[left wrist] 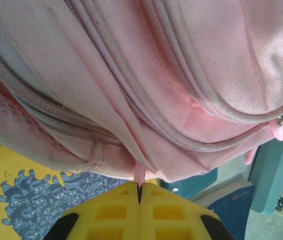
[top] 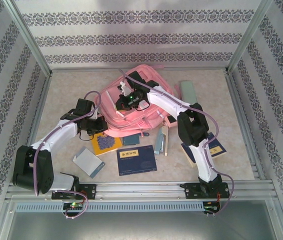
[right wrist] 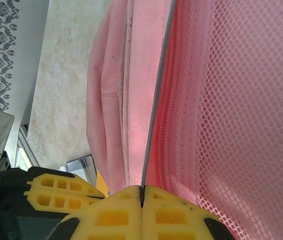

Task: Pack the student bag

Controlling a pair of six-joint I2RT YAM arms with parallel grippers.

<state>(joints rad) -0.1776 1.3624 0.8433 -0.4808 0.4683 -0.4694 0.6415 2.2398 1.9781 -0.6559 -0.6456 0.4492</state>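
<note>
The left gripper [left wrist: 139, 194] and right gripper [right wrist: 141, 196] each pinched student bag [left wrist: 181, 75] fabric. The blue book [top: 137, 160] lay near them on the table [top: 71, 90], apparently not yet packed.

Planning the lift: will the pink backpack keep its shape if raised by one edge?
Probably floppy: the student bag is soft cloth, creased and sagging. Likely grippy, not slippery: coarse weave and mesh. Perhaps light, lying fairly flat.

The beige table [top: 66, 90] carried a pink bag [top: 126, 122] at its middle, toward the rear edge. A yellow book [top: 105, 144] lay partly under the bag. A blue book [top: 137, 160] lay near the front edge, a grey notebook [top: 88, 162] front-left, and a second blue book [top: 217, 148] right.
</note>
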